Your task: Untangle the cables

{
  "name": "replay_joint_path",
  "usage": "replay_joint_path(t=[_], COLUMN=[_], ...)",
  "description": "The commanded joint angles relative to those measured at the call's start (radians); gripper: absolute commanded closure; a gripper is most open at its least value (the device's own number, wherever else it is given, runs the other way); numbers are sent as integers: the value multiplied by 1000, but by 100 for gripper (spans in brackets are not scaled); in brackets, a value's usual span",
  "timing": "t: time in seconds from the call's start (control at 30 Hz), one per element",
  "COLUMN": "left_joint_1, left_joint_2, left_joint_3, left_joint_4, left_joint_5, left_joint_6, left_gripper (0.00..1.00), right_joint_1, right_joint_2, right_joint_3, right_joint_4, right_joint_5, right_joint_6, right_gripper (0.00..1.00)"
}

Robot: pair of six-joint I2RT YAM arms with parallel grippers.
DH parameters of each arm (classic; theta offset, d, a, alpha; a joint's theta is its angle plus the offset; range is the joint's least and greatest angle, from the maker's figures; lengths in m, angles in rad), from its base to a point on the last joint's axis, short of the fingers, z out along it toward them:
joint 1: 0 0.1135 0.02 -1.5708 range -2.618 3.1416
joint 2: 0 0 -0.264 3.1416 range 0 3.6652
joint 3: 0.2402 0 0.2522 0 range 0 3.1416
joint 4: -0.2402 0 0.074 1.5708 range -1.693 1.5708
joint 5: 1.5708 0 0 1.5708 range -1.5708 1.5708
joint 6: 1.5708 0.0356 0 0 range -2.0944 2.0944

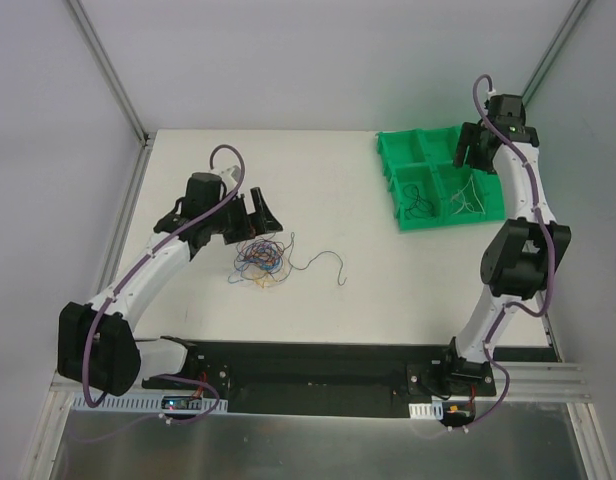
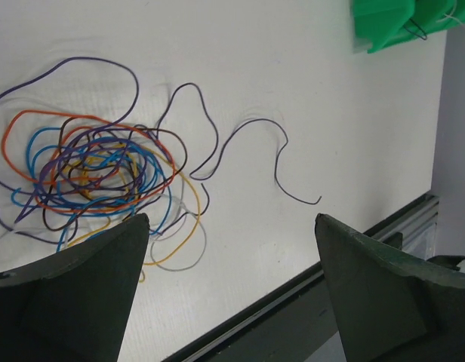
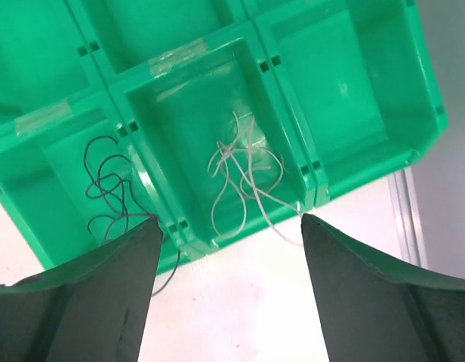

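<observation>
The cables lie as a tangle of thin blue, red, orange, yellow and dark wires on the white table, also seen in the left wrist view as the tangle. One dark wire trails right of it, the same dark wire. My left gripper hovers just behind the tangle, open and empty. My right gripper hangs open over the green tray, nothing between its fingers. White wires lie in one compartment, with one strand over the rim. Dark wires lie in the neighbouring compartment.
The green tray's other compartments look empty. A black rail runs along the table's near edge, close to the tangle. Grey walls enclose the table on the left, back and right.
</observation>
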Motion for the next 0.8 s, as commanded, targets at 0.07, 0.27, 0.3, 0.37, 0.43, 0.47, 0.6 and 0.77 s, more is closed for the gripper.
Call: replay_joint_path(t=[0.07,0.27,0.3,0.37,0.43,0.47,0.6,0.77], left_joint_1=[17,24,24,24,24,22,19,4], left_joint_2=[-15,0,24,87,135,143,198,276], left_joint_3=[-31,-57,-56,-31,-17,-19,-10,35], left_joint_4=[-80,-119,-119,-120,-127,-120,-64,-54], left_joint_5=[-84,-98,-91,-59,-26,-28,-27,-16], left_joint_6=[28,47,54,70,60,46,5,-26], left_gripper=[13,16,19,30,36,38,36,31], right_joint_1=[195,536,579,653,699,714,760,776], right_joint_2=[-207,-306,-306,-284,-234,-194,-70,4], right_joint_3=[-132,-426,-469,-558,-589,-595,-557,-560], right_joint_4=[14,290,363,527,638,693,804,819], right_joint_5=[20,-356,-381,-485,-496,-520,-488,-471], right_joint_6=[-4,109,138,236,378,444,630,681], right_gripper=[23,24,24,25,28,30,34,38])
